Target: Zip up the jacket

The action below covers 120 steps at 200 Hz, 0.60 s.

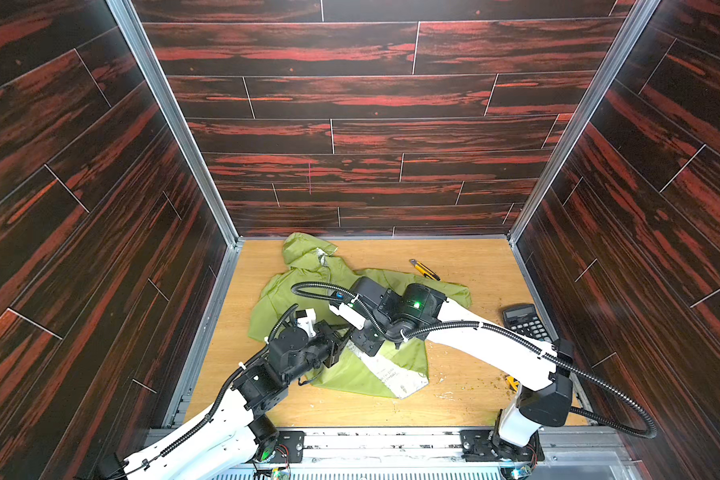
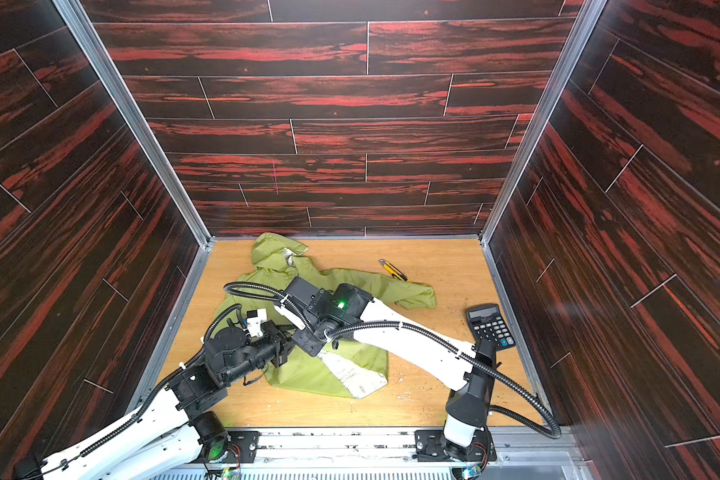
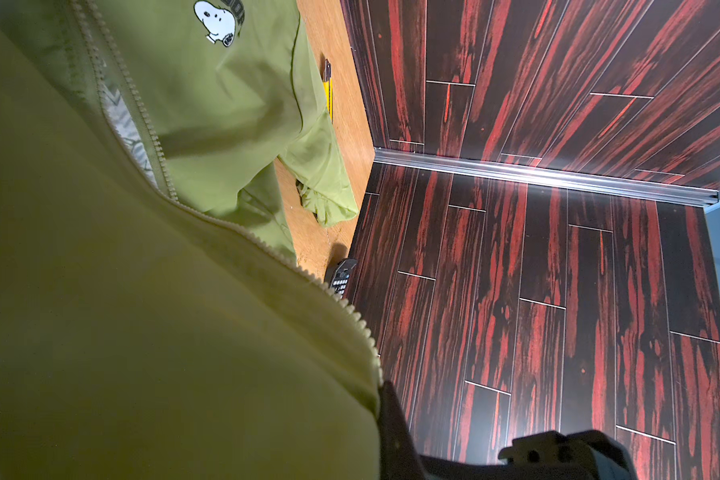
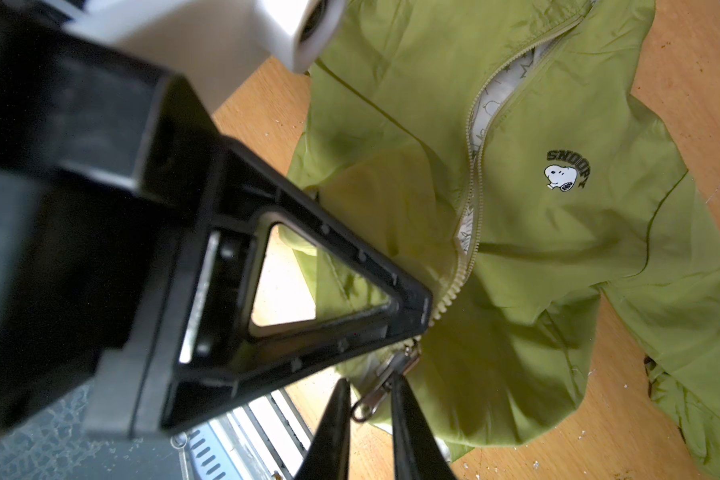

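Right wrist view. Shows a thin lime-green hooded jacket [image 4: 558, 257] spread front-up on a wooden desk [image 4: 682, 54], zipper teeth [image 4: 472, 199] parted up the chest over white patterned lining, with a small white dog logo [image 4: 561, 176] under dark lettering. Shows the left claw [image 4: 424, 318] clamped tight on the toothed edge just beside the slider [image 4: 406, 357]. Shows the right claw [image 4: 370, 380] narrowly parted, straddling the metal zipper pull [image 4: 381, 384], not visibly pinching it yet.

Left wrist view. Filled on one side with green cloth lifted and draped from the pinched edge. Beyond, a sleeve cuff, a yellow utility knife [image 3: 328, 87] and a black calculator [image 3: 341, 276] near the wall.

Both top views. Place the jacket [image 1: 304, 270] [image 2: 273, 266] with hood at the desk's far left corner, one sleeve reaching toward the right edge, hem near the front middle with a flap of lining turned out. Both claws meeting low on the front, tips hidden beneath the wrists. Utility knife just beside that sleeve near the far edge; calculator against the right edge, well apart from the zipper.

Judged light, limp and slippery, prone to bunching ahead of the slider unless kept taut. Best taken by the small stiff pull, a fiddly target, with the cloth beside it anchored. Nothing lying across the zipper line; likeliest hindrance the two arms crowded over the hem, plus wrinkles along the chest.
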Motion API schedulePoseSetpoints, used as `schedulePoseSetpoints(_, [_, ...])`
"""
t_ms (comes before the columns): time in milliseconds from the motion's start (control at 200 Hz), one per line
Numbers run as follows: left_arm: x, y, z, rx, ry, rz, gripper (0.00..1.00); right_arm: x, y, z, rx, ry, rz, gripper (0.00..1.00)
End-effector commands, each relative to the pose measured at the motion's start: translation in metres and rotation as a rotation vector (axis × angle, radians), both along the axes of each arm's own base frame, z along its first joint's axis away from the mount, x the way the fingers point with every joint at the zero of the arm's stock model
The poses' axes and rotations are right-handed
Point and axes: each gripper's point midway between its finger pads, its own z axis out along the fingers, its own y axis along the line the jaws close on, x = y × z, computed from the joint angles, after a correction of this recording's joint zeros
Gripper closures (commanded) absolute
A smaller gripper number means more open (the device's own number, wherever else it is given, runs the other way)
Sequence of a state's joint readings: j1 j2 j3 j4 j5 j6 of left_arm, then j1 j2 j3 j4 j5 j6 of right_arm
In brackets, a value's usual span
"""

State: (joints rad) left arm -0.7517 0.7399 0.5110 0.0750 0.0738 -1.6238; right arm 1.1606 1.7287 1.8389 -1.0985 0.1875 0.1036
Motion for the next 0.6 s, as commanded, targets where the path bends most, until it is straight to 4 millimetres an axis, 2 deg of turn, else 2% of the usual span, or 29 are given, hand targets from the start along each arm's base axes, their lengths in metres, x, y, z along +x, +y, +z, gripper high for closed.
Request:
schedulePoseSetpoints(0, [0.0000,0.0017,0.0145,-0.035,-0.033,0.006,1.00,-0.0001,-0.0022,0.0041,-0.002,-0.019,0.002,0.82])
schedulePoseSetpoints(596, [-0.0048,0.0017,0.0114,-0.035,-0.025,-0.013,1.00,0.0042,-0.0076,0.0066,-0.007,-0.043,-0.022,0.90])
